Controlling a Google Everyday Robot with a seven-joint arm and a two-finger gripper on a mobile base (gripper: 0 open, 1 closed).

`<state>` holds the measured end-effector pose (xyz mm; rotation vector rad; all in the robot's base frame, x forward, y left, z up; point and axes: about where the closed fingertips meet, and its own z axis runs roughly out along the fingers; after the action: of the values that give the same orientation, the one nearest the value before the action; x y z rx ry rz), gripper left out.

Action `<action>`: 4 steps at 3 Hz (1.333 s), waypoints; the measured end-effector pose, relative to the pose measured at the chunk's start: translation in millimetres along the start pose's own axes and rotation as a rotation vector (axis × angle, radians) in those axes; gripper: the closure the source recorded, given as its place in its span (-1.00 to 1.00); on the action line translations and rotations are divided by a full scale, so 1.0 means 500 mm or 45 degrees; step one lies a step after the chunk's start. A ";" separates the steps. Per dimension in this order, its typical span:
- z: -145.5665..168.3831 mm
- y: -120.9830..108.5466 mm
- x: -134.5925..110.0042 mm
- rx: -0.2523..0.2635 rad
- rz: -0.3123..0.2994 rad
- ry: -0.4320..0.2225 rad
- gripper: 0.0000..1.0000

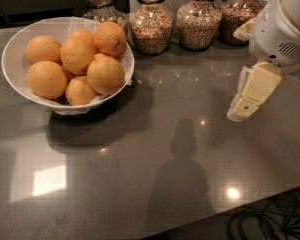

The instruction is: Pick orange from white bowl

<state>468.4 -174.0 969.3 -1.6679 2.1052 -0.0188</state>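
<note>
Gripper (245,106) hangs at right above the glossy grey countertop (155,174); it is fully open. At far left, the white bowl (12,51) holds heaped fruit, the orange (105,74) at its front right. Grain jars (151,26) line the back; cables (270,219) lie lower right.
</note>
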 end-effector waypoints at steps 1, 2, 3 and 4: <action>0.041 -0.043 -0.103 0.061 -0.074 -0.157 -1.00; 0.068 -0.069 -0.182 0.100 -0.108 -0.268 -1.00; 0.067 -0.073 -0.186 0.113 -0.109 -0.275 -1.00; 0.074 -0.066 -0.190 0.113 -0.098 -0.300 -1.00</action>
<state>527.5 -84.9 977.6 -1.6134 1.8395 0.0567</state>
